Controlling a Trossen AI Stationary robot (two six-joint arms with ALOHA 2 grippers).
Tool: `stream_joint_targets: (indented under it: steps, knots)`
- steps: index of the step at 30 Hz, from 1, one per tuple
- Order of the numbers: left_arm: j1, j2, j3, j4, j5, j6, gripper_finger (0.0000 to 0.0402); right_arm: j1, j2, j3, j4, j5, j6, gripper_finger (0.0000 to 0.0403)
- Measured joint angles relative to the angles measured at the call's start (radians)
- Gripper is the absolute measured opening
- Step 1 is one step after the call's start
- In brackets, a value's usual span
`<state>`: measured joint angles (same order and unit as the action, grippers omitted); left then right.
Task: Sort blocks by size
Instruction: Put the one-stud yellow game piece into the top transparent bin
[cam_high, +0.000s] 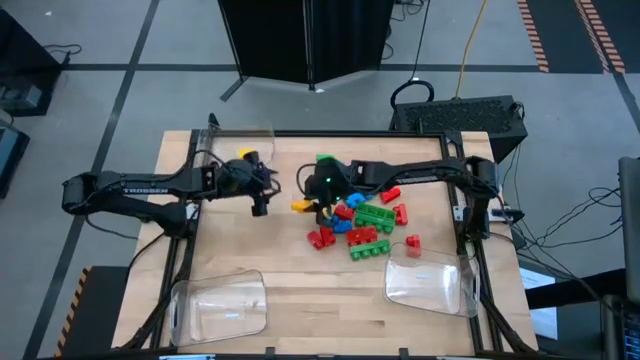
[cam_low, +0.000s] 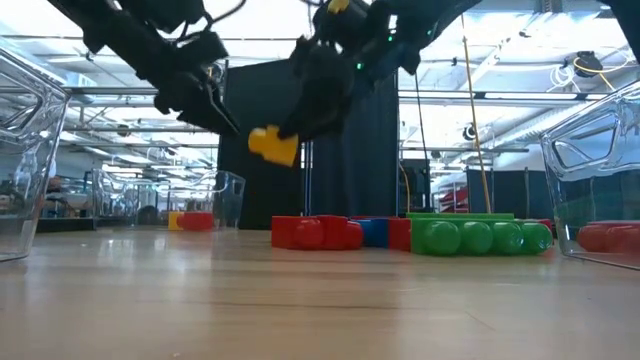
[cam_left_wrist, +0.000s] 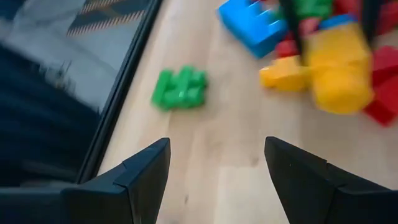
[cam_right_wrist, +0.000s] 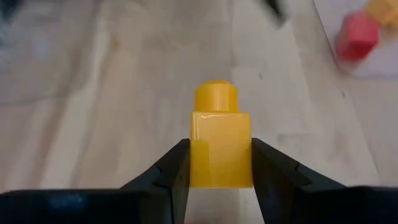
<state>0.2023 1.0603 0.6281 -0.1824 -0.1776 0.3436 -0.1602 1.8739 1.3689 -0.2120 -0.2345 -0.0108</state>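
While pinched in the right gripper (cam_right_wrist: 214, 168), a small yellow brick (cam_right_wrist: 219, 146) hangs clear of the table, beside the brick pile (cam_high: 362, 225).
Recommend keeping the grip square and carrying it level to its tray; left gripper (cam_left_wrist: 214, 165) is moving, spread, left of the pile.
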Motion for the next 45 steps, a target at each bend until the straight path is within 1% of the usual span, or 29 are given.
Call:
stream_joint_targets:
  steps: [3,7,11,14,18,23,29,34,38,40,45]
  knots:
    - [-0.063,0.000,0.000,0.028,0.001,0.039,0.0262,-0.011,-0.026,0.000,0.009,-0.061,0.004,0.0132]
    - [-0.136,0.000,0.000,0.074,-0.001,0.097,0.0262,-0.019,-0.044,0.000,0.011,-0.116,0.029,0.0132]
    - [-0.201,0.000,0.000,0.104,-0.006,0.200,0.0262,-0.020,-0.047,0.000,0.022,-0.187,0.025,0.0132]
    - [-0.239,0.000,0.000,0.100,-0.006,0.260,0.0262,-0.022,-0.047,0.000,0.022,-0.221,0.018,0.0132]
    - [-0.270,0.000,0.000,0.113,-0.006,0.296,0.0262,-0.023,-0.047,0.000,0.037,-0.252,0.014,0.0132]
    - [-0.284,0.000,0.000,0.159,0.001,0.299,0.0262,-0.023,-0.047,0.000,0.104,-0.297,0.024,0.0132]
    - [-0.283,0.000,0.000,0.235,0.021,0.301,0.0262,-0.023,-0.047,0.000,0.129,-0.297,0.034,0.0132]
    - [-0.283,0.001,0.000,0.237,0.032,0.301,0.0262,-0.023,-0.047,0.000,0.140,-0.297,0.037,0.0132]
    - [-0.283,0.026,0.000,0.248,0.036,0.301,0.0262,-0.023,-0.047,0.000,0.171,-0.300,0.074,0.0132]
    - [-0.283,0.044,0.000,0.270,0.036,0.321,0.0262,-0.023,-0.047,0.000,0.193,-0.333,0.090,0.0132]
    - [-0.283,0.089,0.000,0.320,0.036,0.353,0.0262,-0.023,-0.047,-0.001,0.178,-0.348,0.104,0.0132]
